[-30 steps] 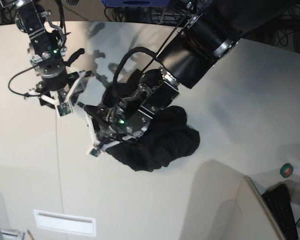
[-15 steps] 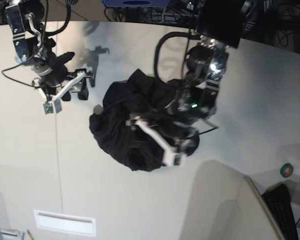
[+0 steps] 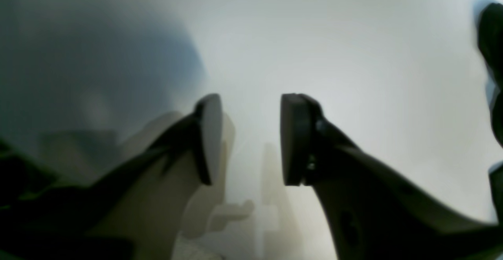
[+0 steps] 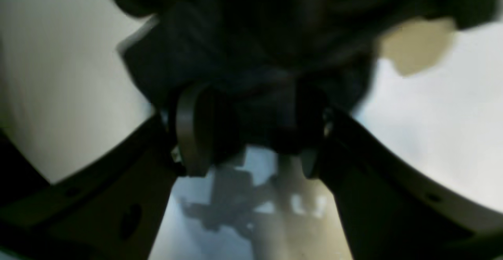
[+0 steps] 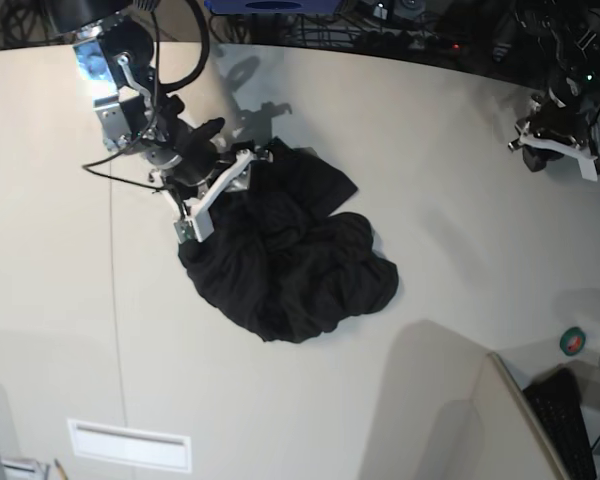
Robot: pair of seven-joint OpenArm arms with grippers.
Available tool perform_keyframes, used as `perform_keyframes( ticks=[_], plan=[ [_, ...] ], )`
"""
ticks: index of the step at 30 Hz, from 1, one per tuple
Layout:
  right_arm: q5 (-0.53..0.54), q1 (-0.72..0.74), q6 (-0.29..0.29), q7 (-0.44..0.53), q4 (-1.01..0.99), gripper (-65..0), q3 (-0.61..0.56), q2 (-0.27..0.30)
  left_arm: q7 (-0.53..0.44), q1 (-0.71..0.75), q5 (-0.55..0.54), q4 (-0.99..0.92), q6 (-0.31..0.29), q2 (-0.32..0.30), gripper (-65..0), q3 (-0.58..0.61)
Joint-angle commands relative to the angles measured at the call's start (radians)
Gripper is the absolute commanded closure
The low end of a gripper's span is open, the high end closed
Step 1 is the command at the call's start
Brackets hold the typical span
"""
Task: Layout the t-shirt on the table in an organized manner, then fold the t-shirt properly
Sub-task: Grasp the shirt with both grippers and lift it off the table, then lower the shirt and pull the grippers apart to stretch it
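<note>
The black t-shirt [image 5: 290, 270] lies in a crumpled heap on the off-white table [image 5: 430, 150]. My right gripper [image 5: 228, 185] is at the heap's upper left edge. In the right wrist view its fingers [image 4: 188, 134] stand wide apart, so the right gripper [image 4: 249, 134] is open with bunched t-shirt [image 4: 251, 55] fabric between them. My left gripper [image 5: 558, 155] hovers far off at the table's far right corner. In the left wrist view the left gripper [image 3: 249, 107] is open with only bare table [image 3: 314, 36] between its fingers. No print or tag shows.
A thin seam line [image 5: 115, 300] runs down the table's left side, with a small white recessed panel [image 5: 130, 445] near the front edge. A grey board [image 5: 440, 410], a green-and-red roll [image 5: 572, 341] and a keyboard [image 5: 565, 420] sit at the front right.
My left arm has let go of the t-shirt and swung away to the far right corner. My right arm has moved in from the left onto the heap's upper left edge.
</note>
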Motion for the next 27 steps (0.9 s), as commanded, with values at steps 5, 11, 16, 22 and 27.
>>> perform_keyframes(
  ticks=[5,11,16,22,27],
  plan=[
    [0.004,0.023,0.006,0.03,-0.028,-32.0,0.044,-0.014,-0.025,0.037,-0.015,0.014,-0.039,-0.005,-23.0,-0.04],
    [0.006,0.074,0.009,0.03,-0.075,-24.2,0.05,-0.014,-0.027,0.036,-0.007,0.017,-0.039,0.015,-23.0,0.006],
    [0.067,0.058,0.011,0.024,0.008,0.0,0.05,-0.007,-0.028,0.034,-0.006,0.014,-0.035,0.016,-23.0,0.147],
    [0.234,-0.07,0.006,0.024,0.263,0.0,0.051,0.143,-0.028,0.005,-0.006,0.013,-0.035,0.018,-23.0,0.204],
    [0.349,-0.115,0.005,0.024,0.36,0.0,0.133,0.247,-0.028,-0.01,0.008,0.013,-0.033,0.013,-23.0,0.29]
  ],
)
